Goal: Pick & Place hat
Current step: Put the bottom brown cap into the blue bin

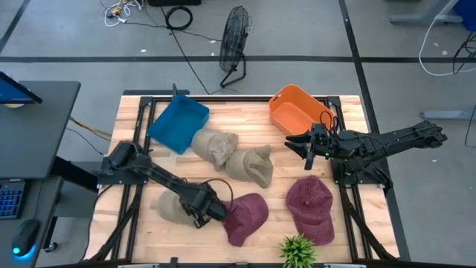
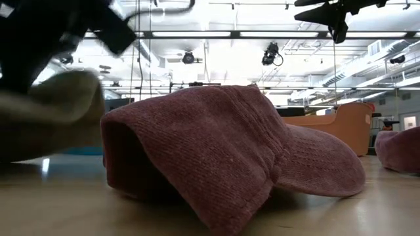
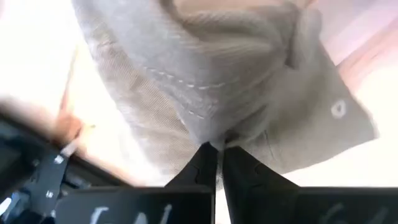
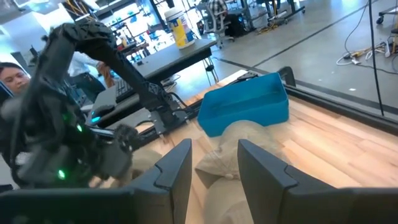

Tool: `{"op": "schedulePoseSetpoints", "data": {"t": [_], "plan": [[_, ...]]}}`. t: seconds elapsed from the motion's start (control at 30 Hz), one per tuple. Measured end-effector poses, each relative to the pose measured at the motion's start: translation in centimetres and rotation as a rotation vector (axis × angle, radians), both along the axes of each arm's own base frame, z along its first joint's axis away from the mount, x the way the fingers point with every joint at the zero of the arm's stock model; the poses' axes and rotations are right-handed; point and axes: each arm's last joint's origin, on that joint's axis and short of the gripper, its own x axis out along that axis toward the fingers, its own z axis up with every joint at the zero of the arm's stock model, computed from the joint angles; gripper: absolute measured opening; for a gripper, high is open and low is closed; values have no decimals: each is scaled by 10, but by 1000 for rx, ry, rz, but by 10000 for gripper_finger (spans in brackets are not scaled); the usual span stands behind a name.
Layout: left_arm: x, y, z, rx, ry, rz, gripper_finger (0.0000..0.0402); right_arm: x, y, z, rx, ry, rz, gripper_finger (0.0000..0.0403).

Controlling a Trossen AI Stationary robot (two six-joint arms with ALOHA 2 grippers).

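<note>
Left wrist view: left pincer pinching crumpled beige corduroy hat.

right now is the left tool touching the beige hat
Touching. The left wrist view shows the left tool pinched on the beige hat, fabric folding between its tips.

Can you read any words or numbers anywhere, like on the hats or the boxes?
No, there are none that can be read.
Tan hat held in the left hand: a small pale patch, too blurred to read.
Left hand's body: pale marks, cut off and blurred, not readable.
White bottle with a yellow and blue label on a far desk: too small to read.
Maroon hat, blue bin, orange bin: no writing shows.
</note>
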Motion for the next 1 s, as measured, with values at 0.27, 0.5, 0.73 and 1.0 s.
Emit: {"op": "schedulePoseSetpoints", "data": {"t": [0.27, 0.5, 0.73, 1.0], "plan": [[-12, 30, 89, 76, -209, 124, 9, 0, 0, 0, 14, -4, -2, 135], [-30, 82, 140, 230, -462, 296, 10, 0, 0, 1, 15, -15, -1, 135], [-33, 155, 156, 494, -536, 428, 9, 0, 0, 1, 15, -15, -2, 135], [-46, 243, 147, 616, -372, 531, 8, 0, 0, 1, 15, -15, -2, 135]]}}
